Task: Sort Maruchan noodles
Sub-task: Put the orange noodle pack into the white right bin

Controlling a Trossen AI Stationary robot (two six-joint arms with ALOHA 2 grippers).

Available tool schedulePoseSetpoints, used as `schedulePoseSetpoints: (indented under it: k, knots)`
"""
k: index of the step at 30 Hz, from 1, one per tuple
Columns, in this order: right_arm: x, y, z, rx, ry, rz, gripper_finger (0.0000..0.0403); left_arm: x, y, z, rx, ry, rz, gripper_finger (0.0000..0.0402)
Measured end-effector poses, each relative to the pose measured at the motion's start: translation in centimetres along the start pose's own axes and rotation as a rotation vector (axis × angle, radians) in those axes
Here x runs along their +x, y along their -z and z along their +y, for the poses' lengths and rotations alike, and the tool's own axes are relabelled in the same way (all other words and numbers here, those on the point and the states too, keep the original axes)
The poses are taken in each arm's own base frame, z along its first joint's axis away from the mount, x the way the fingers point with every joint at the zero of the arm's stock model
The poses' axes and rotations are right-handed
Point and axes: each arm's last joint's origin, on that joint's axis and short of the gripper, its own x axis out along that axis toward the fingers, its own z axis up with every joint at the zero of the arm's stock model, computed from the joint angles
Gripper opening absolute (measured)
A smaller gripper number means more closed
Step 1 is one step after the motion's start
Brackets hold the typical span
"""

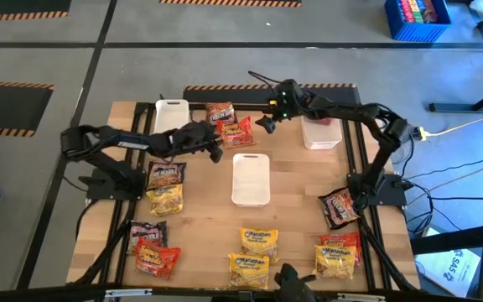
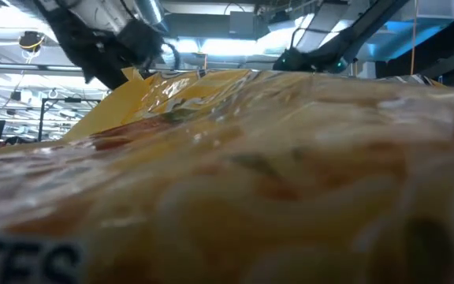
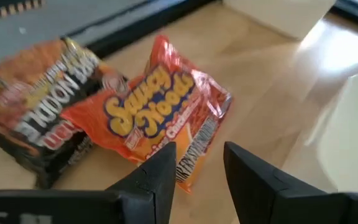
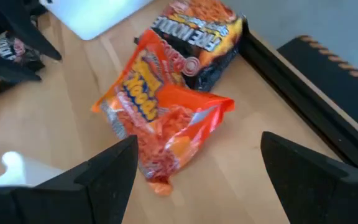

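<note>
An orange-red noodle packet (image 1: 238,132) is lying near the far edge of the bench (image 1: 292,210), overlapping a dark packet (image 1: 220,112) just behind it, w/ other packets (yellow, red, dark) sitting along the near edge and L/R sides. The left hand (image 1: 215,144) is hovering just beside that orange-red packet (image 3: 160,112) w/ fingers (image 3: 157,180) parted and nothing btwn them, while the right hand (image 1: 267,122) is hanging on the packet's other side, fingers spread wide and empty in the right wrist view. White trays are resting around them: one at bench centre (image 1: 251,179), one at the far left (image 1: 171,115), one at the far right (image 1: 321,132).
</note>
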Motion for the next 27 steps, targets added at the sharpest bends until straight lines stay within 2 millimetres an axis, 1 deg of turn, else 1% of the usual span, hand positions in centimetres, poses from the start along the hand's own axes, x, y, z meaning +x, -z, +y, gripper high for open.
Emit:
schedulePoseSetpoints:
  k: [5, 8, 12, 17, 22, 27]
  knots:
    - [1.6, -0.2, -1.7, 0.031, -0.046, 0.023, 0.0319, 2.4, 0.5, 0.5, 0.001, -0.002, 0.072, 0.0128]
    - [2.6, -0.1, -2.3, 0.046, -0.062, 0.044, 0.0319, 3.6, 0.7, 0.7, 0.004, -0.025, 0.095, 0.0128]
    - [3.7, 0.0, -2.6, 0.049, -0.092, 0.057, 0.0319, 4.8, 0.5, 1.2, 0.011, -0.047, 0.106, 0.0128]
    - [4.5, 0.1, -2.9, 0.019, -0.117, 0.069, 0.0319, 6.1, 1.0, 1.5, 0.016, -0.060, 0.118, 0.0128]
    - [5.0, -0.3, -3.1, -0.004, -0.118, 0.059, 0.0319, 7.1, 1.6, 1.5, 0.042, -0.047, 0.101, 0.0128]
    - [5.6, -0.2, -3.3, 0.011, -0.142, 0.087, 0.0319, 7.4, 1.5, 1.1, 0.100, -0.013, 0.054, 0.0128]
